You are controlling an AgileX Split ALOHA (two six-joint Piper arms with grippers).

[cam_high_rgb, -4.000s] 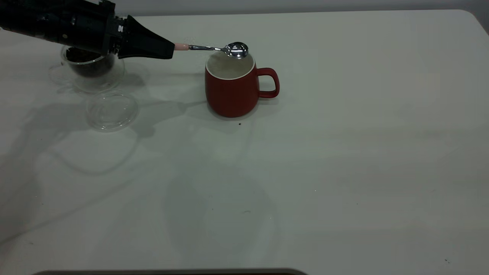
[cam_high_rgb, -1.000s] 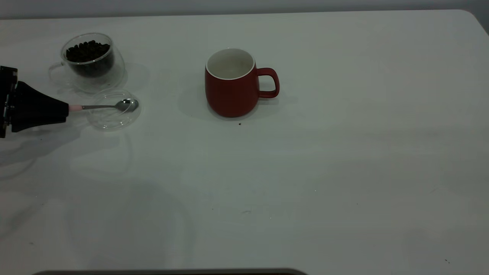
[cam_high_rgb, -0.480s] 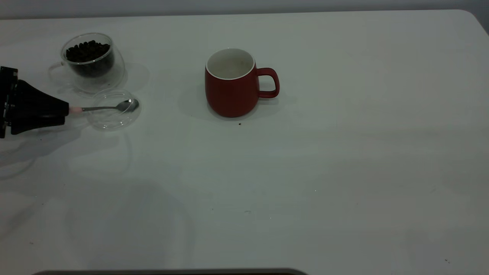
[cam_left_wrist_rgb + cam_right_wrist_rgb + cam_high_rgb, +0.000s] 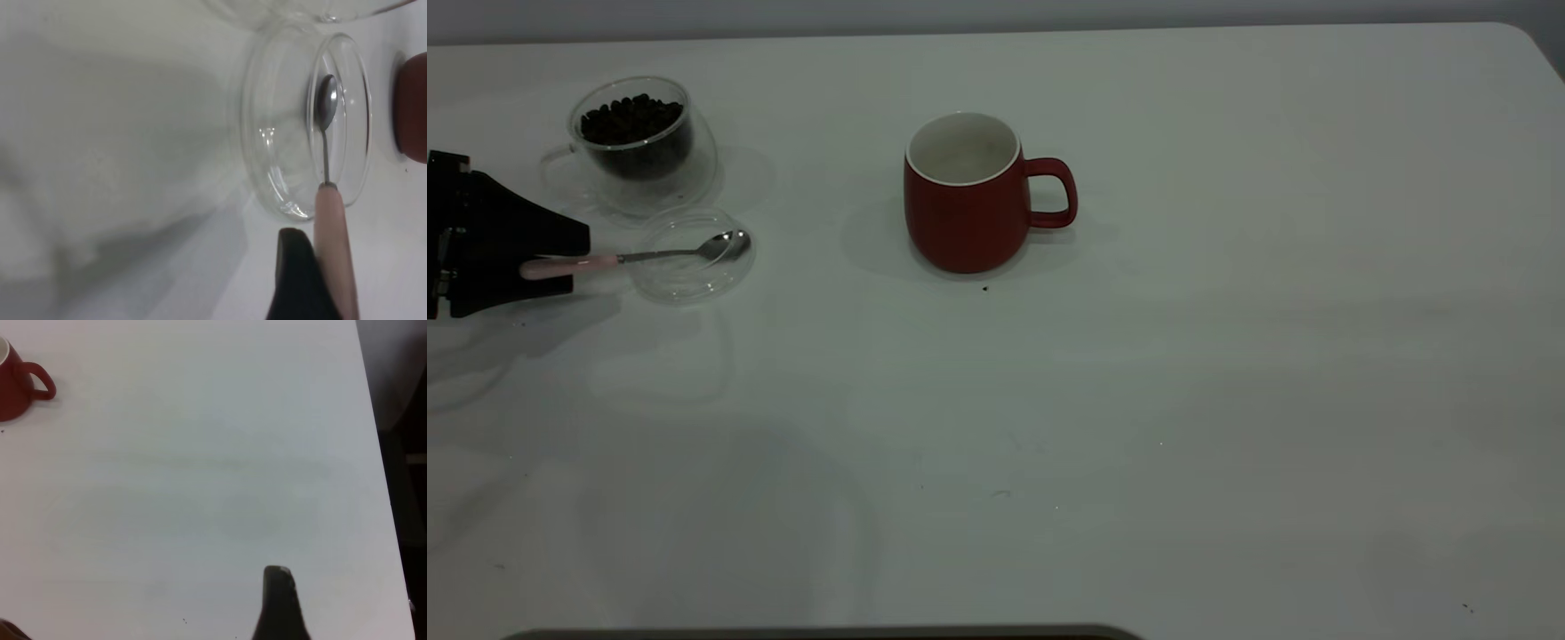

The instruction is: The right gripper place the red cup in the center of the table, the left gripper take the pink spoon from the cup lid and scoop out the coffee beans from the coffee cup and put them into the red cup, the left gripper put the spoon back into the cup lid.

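Desk [image 4: 1138, 400] carries the red cup [image 4: 965, 200] at its middle, far beyond the left gripper [image 4: 560, 258]. Coffee cup [image 4: 640, 142] sits near it. Just ahead, the cup lid [image 4: 694, 280] holds the pink spoon [image 4: 640, 257]. Its jaws are parted, handle free between them: last step, so withdrawing comes next, I judge. The right gripper [image 4: 279, 600] is parked well off; its opening can't be told.

Plain grey wall strip [image 4: 996, 12]: runs the full width of the exterior view, behind the far edge of the white table [image 4: 1227, 400]. Uniform, unmarked.

Dark, flat-topped band with rounded ends [image 4: 818, 634]: lies along the near edge of the exterior view, left of centre. Only its upper margin shows; nature cannot be determined.

Dark floor area [image 4: 400, 400]: seen in the right wrist view, past the table's side edge. Contents indistinct.

Small reddish-brown shape [image 4: 7, 631]: at the right wrist view's corner; not identifiable.
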